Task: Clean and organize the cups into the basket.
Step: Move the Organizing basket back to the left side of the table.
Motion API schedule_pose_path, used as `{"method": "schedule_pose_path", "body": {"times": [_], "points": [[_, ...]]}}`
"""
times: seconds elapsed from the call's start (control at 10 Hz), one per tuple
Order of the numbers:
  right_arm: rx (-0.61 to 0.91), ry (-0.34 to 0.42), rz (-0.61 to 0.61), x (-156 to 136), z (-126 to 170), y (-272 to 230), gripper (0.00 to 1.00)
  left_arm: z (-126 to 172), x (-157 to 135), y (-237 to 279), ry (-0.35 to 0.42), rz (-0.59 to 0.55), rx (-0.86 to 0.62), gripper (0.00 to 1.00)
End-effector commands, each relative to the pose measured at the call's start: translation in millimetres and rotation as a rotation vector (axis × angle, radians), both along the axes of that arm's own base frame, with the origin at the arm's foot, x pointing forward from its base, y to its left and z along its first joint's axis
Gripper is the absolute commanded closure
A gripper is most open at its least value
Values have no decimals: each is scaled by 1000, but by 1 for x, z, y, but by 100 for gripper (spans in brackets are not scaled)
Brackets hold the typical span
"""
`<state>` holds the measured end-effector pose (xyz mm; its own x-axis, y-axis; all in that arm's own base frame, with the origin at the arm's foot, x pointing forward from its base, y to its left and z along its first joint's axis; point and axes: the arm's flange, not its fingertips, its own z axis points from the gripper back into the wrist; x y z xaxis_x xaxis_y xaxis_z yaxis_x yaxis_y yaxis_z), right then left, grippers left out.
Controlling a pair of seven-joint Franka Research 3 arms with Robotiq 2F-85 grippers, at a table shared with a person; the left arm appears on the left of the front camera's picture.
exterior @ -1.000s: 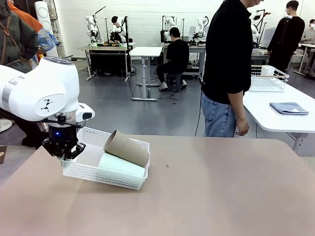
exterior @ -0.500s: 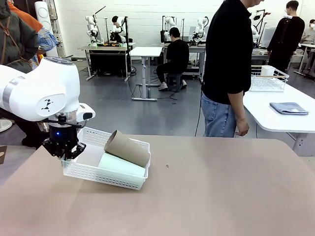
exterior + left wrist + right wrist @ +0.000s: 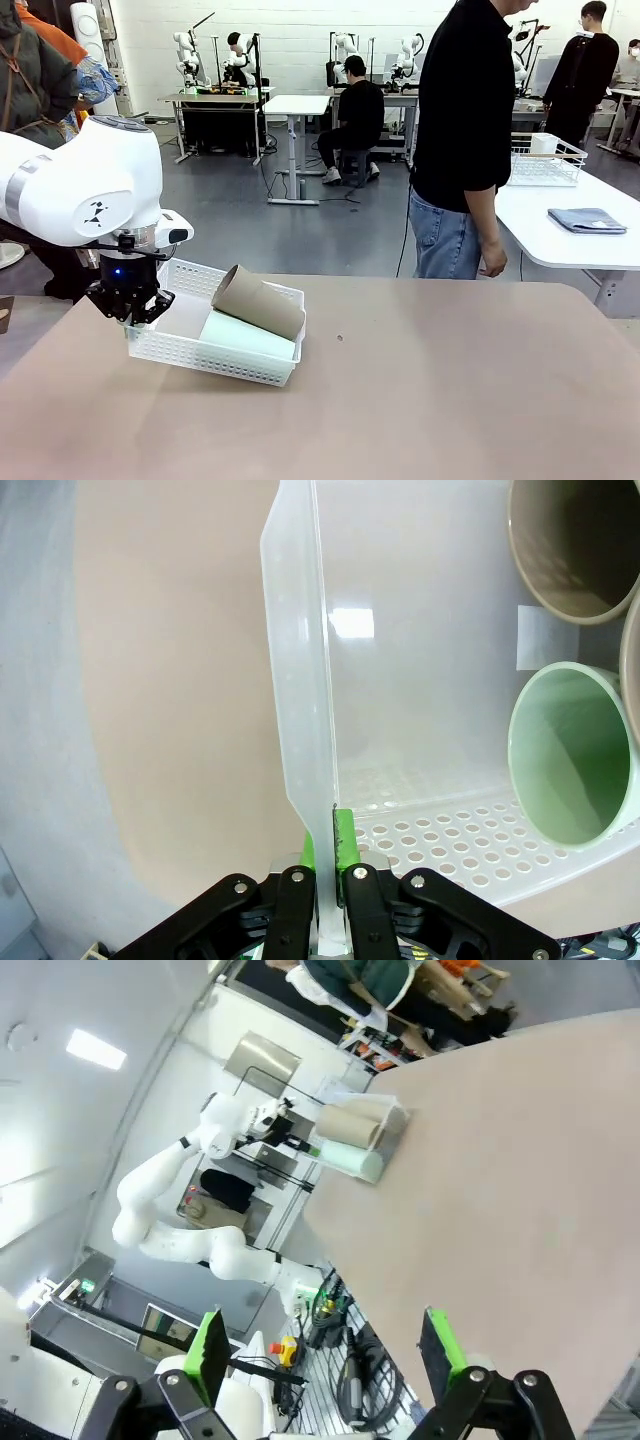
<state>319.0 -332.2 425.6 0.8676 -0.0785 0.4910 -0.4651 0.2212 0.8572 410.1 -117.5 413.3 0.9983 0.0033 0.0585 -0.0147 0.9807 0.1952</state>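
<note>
While the left gripper (image 3: 130,308) is pinching the thin end wall of the basket (image 3: 300,730) between its green pads, that end is riding clear of the tan table (image 3: 430,400), so the basket is tilting down toward its far end, which is resting on the tabletop. From the gripper, the basket's long axis is running straight away toward the table's middle, and the cups are lying on their sides along it. In the left wrist view their open mouths are facing back toward the gripped wall: the mint green cup (image 3: 572,752) low against the perforated side wall, a tan cup (image 3: 575,545) beside it. Both are smooth, matte and tapered; the basket is translucent white plastic with fine lattice walls. My judgement is that the left arm, being the nearer one, is carrying the next move. The right gripper (image 3: 325,1345), jaws spread wide and empty, is hanging well apart from the basket.
</note>
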Motion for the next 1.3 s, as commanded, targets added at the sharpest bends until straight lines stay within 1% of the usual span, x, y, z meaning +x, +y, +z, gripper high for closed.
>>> {"method": "schedule_pose_path", "body": {"times": [0.0,1.0,1.1,1.2], "points": [[22,-11,14,-4,3,8,0,3,0,-1,-5,-1,-3,95],[22,-11,14,-4,3,8,0,0,0,0,0,0,0,95],[22,-11,14,-4,3,8,0,1,6,19,-12,-17,27,95],[22,-11,14,-4,3,8,0,0,11,42,6,-58,49,95]]}}
